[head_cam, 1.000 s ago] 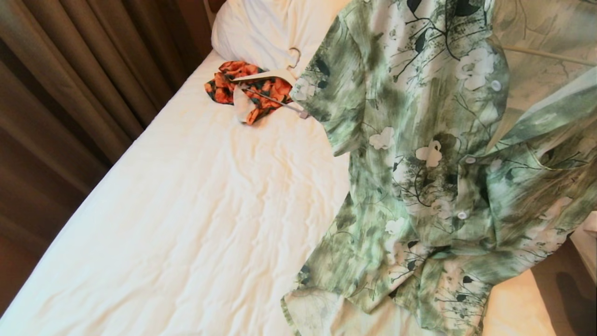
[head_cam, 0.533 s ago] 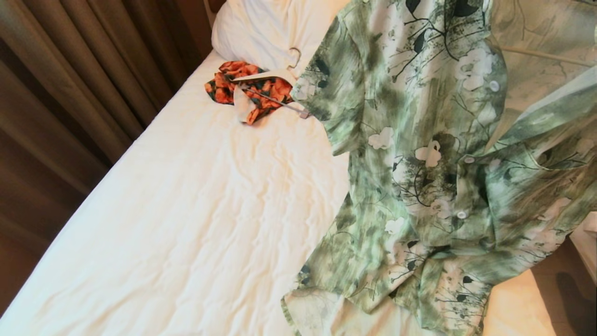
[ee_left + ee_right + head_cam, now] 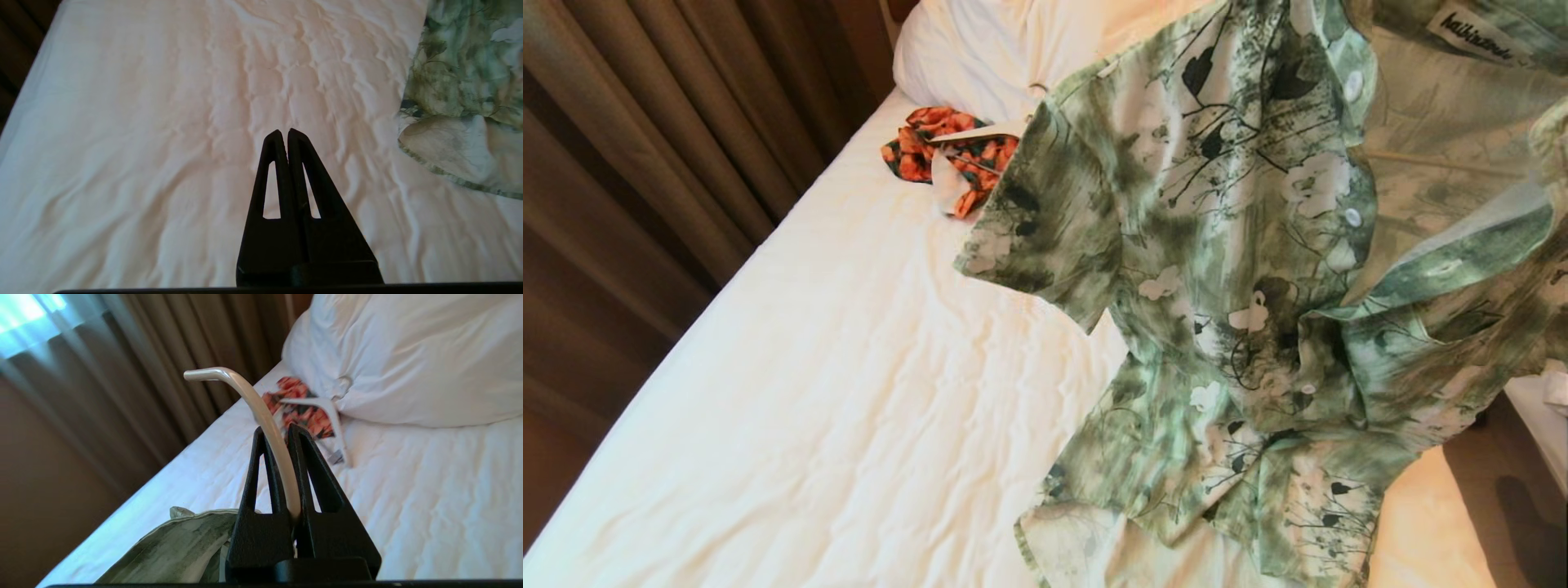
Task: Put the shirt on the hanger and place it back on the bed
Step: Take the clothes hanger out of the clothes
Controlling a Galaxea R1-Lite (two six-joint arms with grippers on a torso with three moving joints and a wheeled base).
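Shirt [image 3: 1241, 269] hung in the air over right side of bed [image 3: 849, 392], lifted high, open front facing head camera, white buttons along placket, neck label visible at top right. Left sleeve flared out toward the middle of the bed. Lower hem [image 3: 453, 163] draped down onto the sheet near the foot end, seen also from left wrist camera. Thin cream bar of hanger [image 3: 1437, 159] showed through the fabric inside the shirt, running across the upper right.

Right gripper [image 3: 282, 430] clamped on hanger's slim cream hook [image 3: 261, 416], fingers pressed against it from both sides, hook tip bending off above the fingertips. Edge of green fabric [image 3: 184, 547] bunched just below the gripper. Right gripper itself hidden from head camera, behind or above the shirt.

Left gripper [image 3: 284, 132] hovered above bare sheet, fingers closed together, grasping nothing, apart from shirt hem. Not visible in head view.

Orange-and-black floral garment [image 3: 947, 151] lay on a broad white hanger [image 3: 322, 406] on the sheet just below the pillow [image 3: 996, 49], partly covered in head view by the shirt's sleeve. Brown curtains [image 3: 662, 139] ran along the bed's left side. Sheet lightly wrinkled, quilted pattern down the middle.
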